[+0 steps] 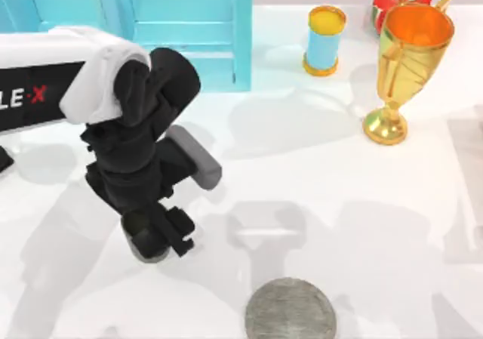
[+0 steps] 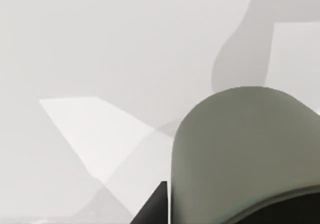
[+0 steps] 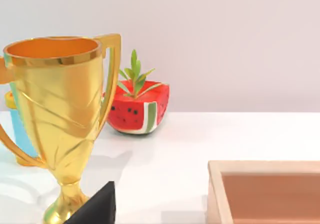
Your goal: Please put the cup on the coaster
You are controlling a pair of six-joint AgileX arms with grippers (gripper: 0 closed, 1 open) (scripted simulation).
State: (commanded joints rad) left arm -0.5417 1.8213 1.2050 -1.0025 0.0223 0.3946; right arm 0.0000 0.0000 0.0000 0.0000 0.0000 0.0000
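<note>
- Your left tool (image 1: pixel 160 241) hangs low over the left part of the white worktop (image 1: pixel 317 195), pointing down, its black wrist block above it.
- It is clenched on the cup (image 1: pixel 151 247); you see a sliver of olive-grey rim just under the fingers in the top view.
- In your left wrist view the cup (image 2: pixel 245 154) sits close up, its rounded grey wall against the dark edge of a finger (image 2: pixel 152 206).
- The coaster (image 1: pixel 290 309) lies flat on the worktop, well apart from the tool, off to its right and nearer the front edge.
- Farther right and towards the back stand a light-blue cylinder (image 1: pixel 325 41) with yellow rims and a gold trophy goblet (image 1: pixel 406 67), both upright.
- Your right wrist view faces the goblet (image 3: pixel 60 109), a watermelon-shaped planter (image 3: pixel 137 109) behind it, and a shallow wooden tray (image 3: pixel 215 184); whether the right tool is released or clenched you cannot tell.
</note>
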